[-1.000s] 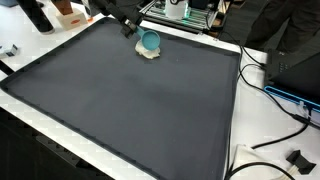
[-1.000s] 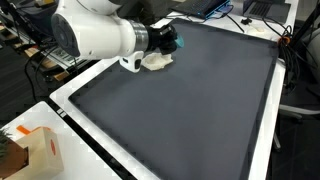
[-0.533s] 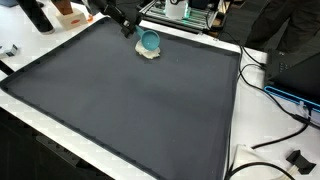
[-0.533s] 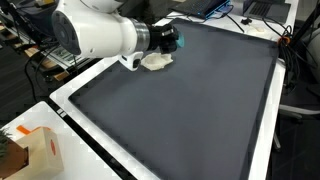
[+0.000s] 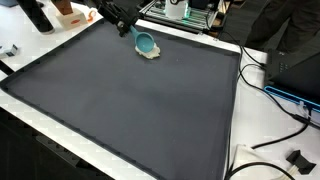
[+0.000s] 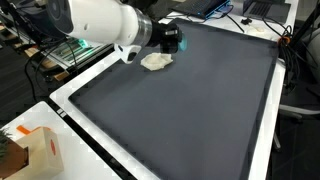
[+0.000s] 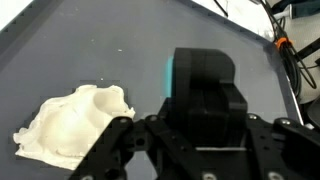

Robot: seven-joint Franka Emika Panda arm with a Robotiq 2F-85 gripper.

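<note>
A teal cup (image 5: 145, 43) hangs tilted just above a crumpled white cloth (image 5: 151, 56) at the far edge of the black mat (image 5: 140, 110). My gripper (image 5: 133, 32) is shut on the cup. In the wrist view only a thin teal strip of the cup (image 7: 168, 72) shows beside the black fingers (image 7: 205, 85), and the cloth (image 7: 75, 120) lies on the mat to the left below them. In an exterior view the gripper covers most of the cup, with the cloth (image 6: 156, 61) just beside it.
An orange-and-white box (image 6: 35, 150) stands off the mat's near corner. Cables (image 5: 272, 92) and a black plug (image 5: 297, 158) lie on the white table edge beside the mat. Lab equipment (image 5: 185, 12) and a dark bottle (image 5: 36, 14) stand behind the mat.
The arm has risen and drawn back a little. The cup, which was already held at the cloth, has turned a little.
</note>
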